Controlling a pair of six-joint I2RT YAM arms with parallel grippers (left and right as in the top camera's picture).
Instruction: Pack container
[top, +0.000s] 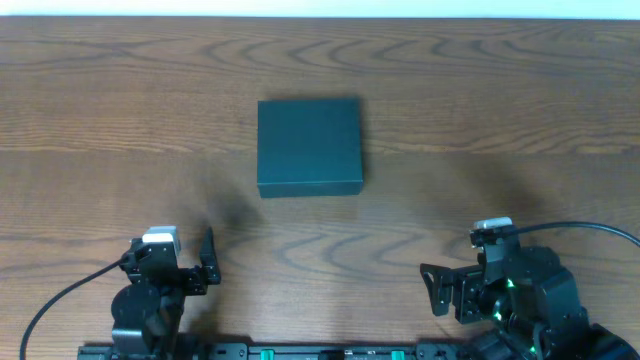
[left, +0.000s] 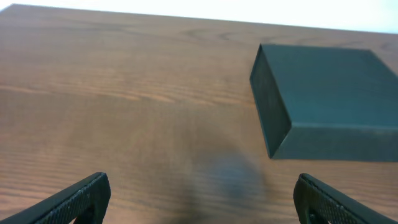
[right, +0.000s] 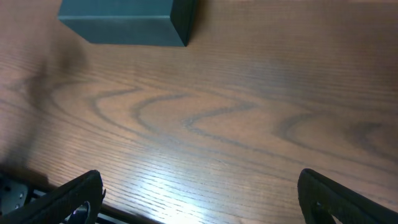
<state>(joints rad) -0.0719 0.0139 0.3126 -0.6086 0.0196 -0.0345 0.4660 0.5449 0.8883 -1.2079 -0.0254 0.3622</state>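
Note:
The container (top: 310, 145) is a matte dark teal squarish box lying closed in the middle of the wooden table. It also shows at the upper right of the left wrist view (left: 329, 93) and at the top left of the right wrist view (right: 124, 22). My left gripper (top: 172, 255) is at the near left edge, open and empty, its fingers wide apart over bare wood (left: 202, 199). My right gripper (top: 490, 268) is at the near right edge, also open and empty (right: 199, 196). Both are well short of the container.
The wooden table (top: 500, 110) runs out to a pale wall at the far edge. A black rail with the arm bases (top: 300, 352) runs along the near edge. Cables trail from both arms.

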